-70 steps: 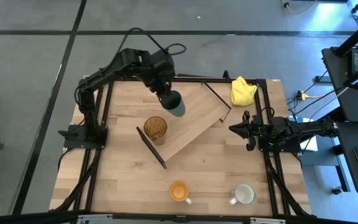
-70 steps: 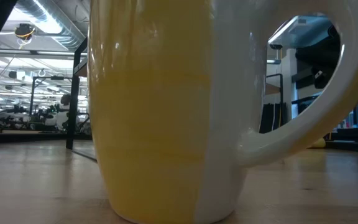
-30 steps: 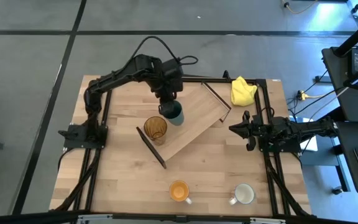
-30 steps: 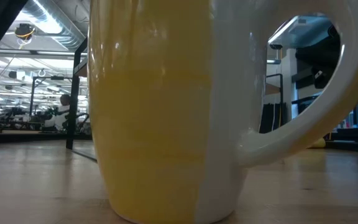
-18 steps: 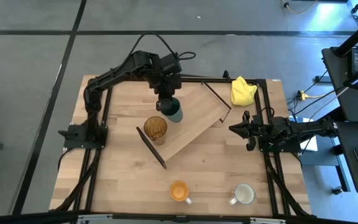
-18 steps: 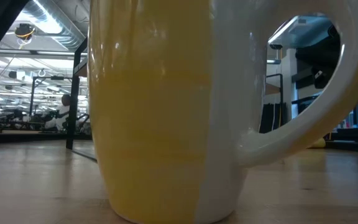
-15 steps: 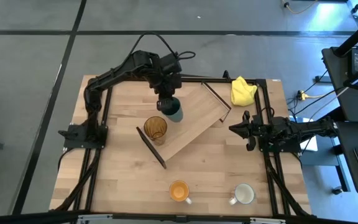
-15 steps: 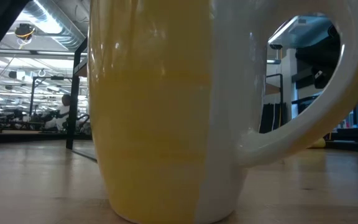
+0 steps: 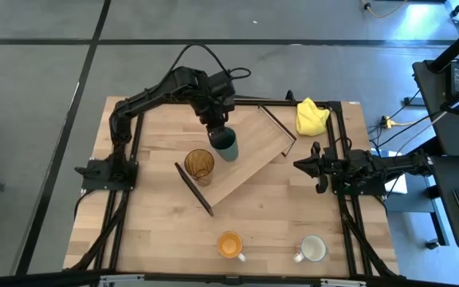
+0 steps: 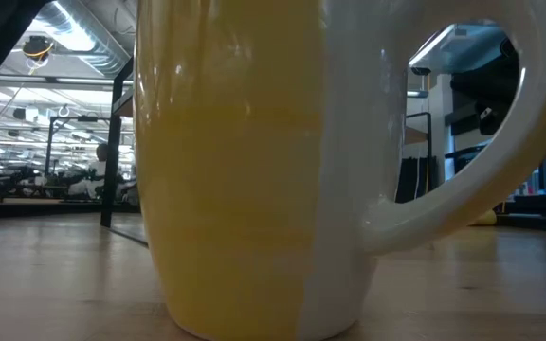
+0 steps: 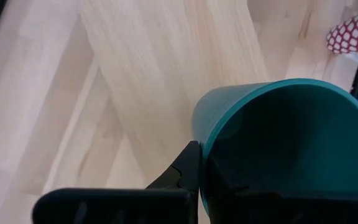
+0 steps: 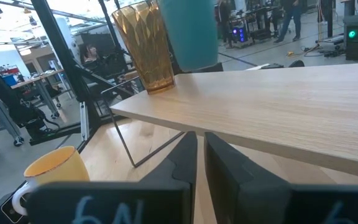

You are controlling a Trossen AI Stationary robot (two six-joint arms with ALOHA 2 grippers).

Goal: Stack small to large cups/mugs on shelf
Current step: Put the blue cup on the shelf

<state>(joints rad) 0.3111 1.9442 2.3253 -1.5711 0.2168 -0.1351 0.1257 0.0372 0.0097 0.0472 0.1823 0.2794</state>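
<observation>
The left gripper is clamped on the rim of the dark teal cup, one finger inside the wall and one outside, as the left wrist view shows with the teal cup pinched at its near edge. The cup hangs over the middle of the shelf, just beside the amber ribbed glass tumbler, which stands on the shelf's end nearer the table front. Compared with a second ago the cup has shifted only slightly along the shelf, and it sits at most slightly closer to the tumbler than it did two seconds back. In the right wrist view the teal cup appears raised above the board with its base clear of the wood, next to the tumbler. The right gripper waits off the shelf's right end with its fingers nearly together and nothing between them, unmoved. The orange handled mug and the white handled mug stand in front of the shelf near the table's front edge, unchanged, and the yellow cloth lies behind the shelf's right end.
</observation>
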